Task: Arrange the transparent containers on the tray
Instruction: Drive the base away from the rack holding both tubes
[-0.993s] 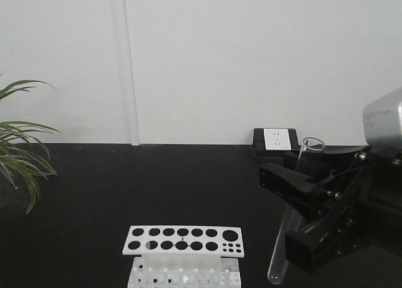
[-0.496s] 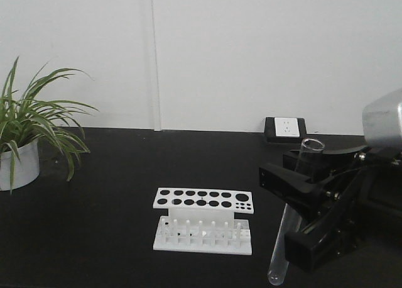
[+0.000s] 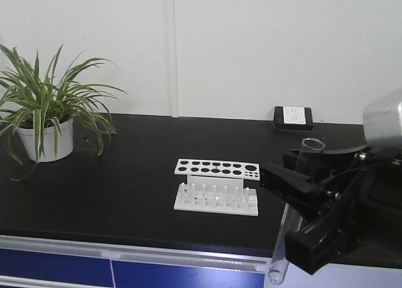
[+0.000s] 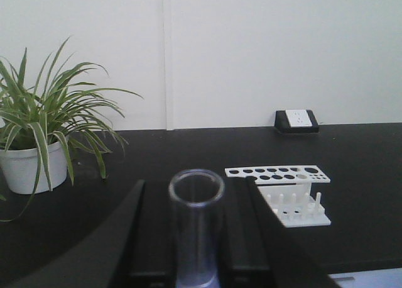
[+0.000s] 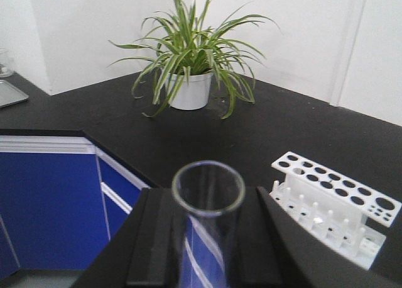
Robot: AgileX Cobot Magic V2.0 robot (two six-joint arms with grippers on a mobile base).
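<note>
Each gripper holds one clear glass test tube. In the left wrist view a test tube (image 4: 196, 231) stands upright between the black fingers of my left gripper (image 4: 196, 187), which is shut on it. In the right wrist view my right gripper (image 5: 208, 190) is shut on another test tube (image 5: 207, 238). The front view shows a black gripper (image 3: 296, 214) at the right, gripping a tilted test tube (image 3: 295, 200) that hangs past the counter's front edge. The left gripper does not show in the front view. A grey tray is in view at the left edge of the right wrist view.
A white rack with round black holes (image 3: 217, 186) stands mid-counter, also in both wrist views (image 4: 282, 193) (image 5: 333, 206). A potted plant (image 3: 47, 118) sits at the left. A wall outlet (image 3: 293, 117) is at the back. Blue cabinet fronts (image 3: 125, 272) run below the black counter.
The view has drawn back from the counter: rack and plant look farther off, and the counter's front edge and blue cabinets have come into view. The gripper still holds its tube the same way.
</note>
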